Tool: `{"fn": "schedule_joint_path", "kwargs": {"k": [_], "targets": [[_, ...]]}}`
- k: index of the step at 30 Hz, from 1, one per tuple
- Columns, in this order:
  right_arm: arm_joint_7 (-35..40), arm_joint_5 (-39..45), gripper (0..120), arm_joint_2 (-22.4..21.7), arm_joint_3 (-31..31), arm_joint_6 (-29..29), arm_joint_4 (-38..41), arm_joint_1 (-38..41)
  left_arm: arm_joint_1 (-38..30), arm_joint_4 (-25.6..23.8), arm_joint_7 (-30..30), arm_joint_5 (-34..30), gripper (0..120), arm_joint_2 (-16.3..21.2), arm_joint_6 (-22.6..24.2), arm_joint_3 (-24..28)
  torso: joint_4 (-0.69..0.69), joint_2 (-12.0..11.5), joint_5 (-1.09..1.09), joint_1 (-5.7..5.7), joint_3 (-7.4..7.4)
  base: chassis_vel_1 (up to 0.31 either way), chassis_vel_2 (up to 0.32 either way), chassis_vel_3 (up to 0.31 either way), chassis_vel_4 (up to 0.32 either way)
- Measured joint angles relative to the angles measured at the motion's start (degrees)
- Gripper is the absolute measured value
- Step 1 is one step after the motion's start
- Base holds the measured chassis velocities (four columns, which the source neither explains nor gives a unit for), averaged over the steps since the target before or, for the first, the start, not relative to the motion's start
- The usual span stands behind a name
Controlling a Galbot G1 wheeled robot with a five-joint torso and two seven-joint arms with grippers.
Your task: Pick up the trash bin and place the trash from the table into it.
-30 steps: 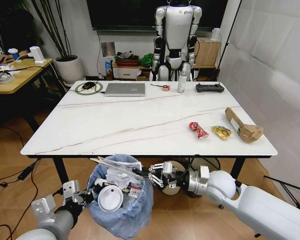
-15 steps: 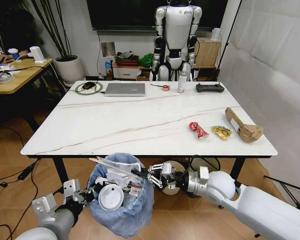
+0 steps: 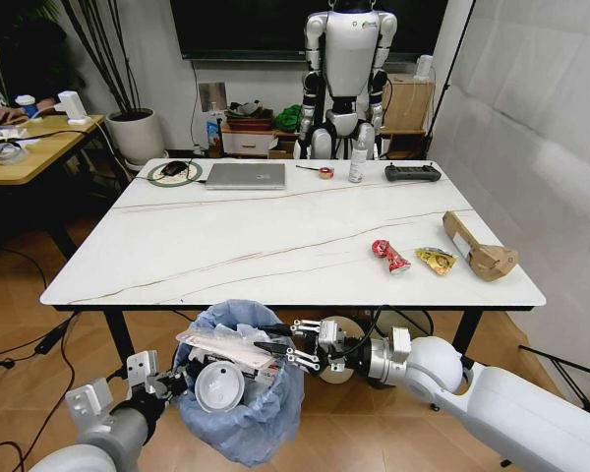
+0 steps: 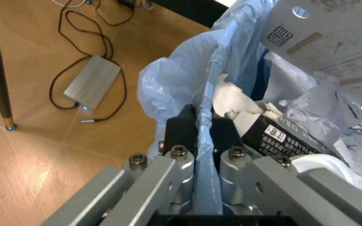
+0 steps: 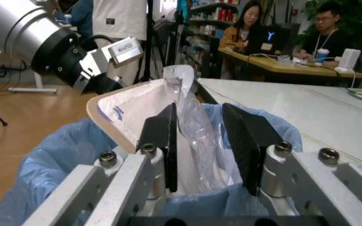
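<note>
The trash bin (image 3: 246, 418), lined with a light-blue bag (image 4: 181, 75), hangs below the table's (image 3: 275, 246) front edge. My left gripper (image 3: 173, 382) (image 4: 204, 120) is shut on its rim at the left side. My right gripper (image 3: 280, 349) (image 5: 200, 113) reaches over the bin from the right, opening around a clear plastic package (image 3: 224, 340) (image 5: 197, 127) that lies across the bin's mouth. Inside the bin are a white lid (image 3: 219, 385) and crumpled tissues. A red wrapper (image 3: 390, 256), a yellow wrapper (image 3: 436, 260) and a brown paper bag (image 3: 480, 252) lie on the table's right part.
At the table's far edge are a grey laptop (image 3: 244, 175), a bottle (image 3: 357, 160) and a black controller (image 3: 413, 172). A humanoid robot (image 3: 349, 69) stands behind. A wooden desk (image 3: 29, 147) is at the left. A power brick (image 4: 92, 88) with cables lies on the floor.
The clear plastic package has tipped from slanting upward to lying flat on the bin's mouth, and my right gripper has started to open. The left gripper keeps its hold.
</note>
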Motion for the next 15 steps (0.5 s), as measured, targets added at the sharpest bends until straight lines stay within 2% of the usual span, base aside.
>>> {"fn": "schedule_joint_path", "kwargs": {"k": [1, 4, 6, 12, 15], "targets": [[-0.02, 0.01, 38, -0.13, 0.04, 0.19, 0.0, 0.02, -0.01, 0.15, -0.01, -0.01, 0, -0.04, 0.01, 0.0, 0.0, 0.0, 0.0, 0.0, 0.0, 0.0, 0.0, 0.0, 0.0], [-0.02, 0.01, 50, -0.67, 0.33, 0.48, 0.23, -0.34, -0.09, 0.45, -0.03, -0.01, 0, -0.13, 0.02, 0.07, 0.0, 0.0, 0.0, 0.0, 0.0, 0.0, 0.0, 0.0, 0.0], [-0.02, 0.01, 53, -0.89, 0.5, 0.67, 0.34, -0.52, -0.14, 0.5, -0.03, -0.01, 0, -0.15, 0.02, 0.19, 0.0, 0.0, 0.0, 0.0, 0.0, 0.0, 0.0, 0.0, 0.0], [0.03, 0.05, 79, -2.1, 2.19, 1.25, 1.22, -2.18, -1.16, 1.42, -0.07, 0.05, 0, -0.25, 0.03, 1.06, 0.0, 0.0, 0.0, 0.0, 0.0, 0.0, 0.0, 0.0, 0.0], [0.05, 0.06, 86, -2.43, 2.75, 1.36, 1.44, -2.7, -1.49, 1.65, -0.13, 0.05, 0, -0.26, 0.03, 1.35, 0.0, 0.0, 0.0, 0.0, 0.0, 0.0, 0.0, 0.0, 0.0]]}}
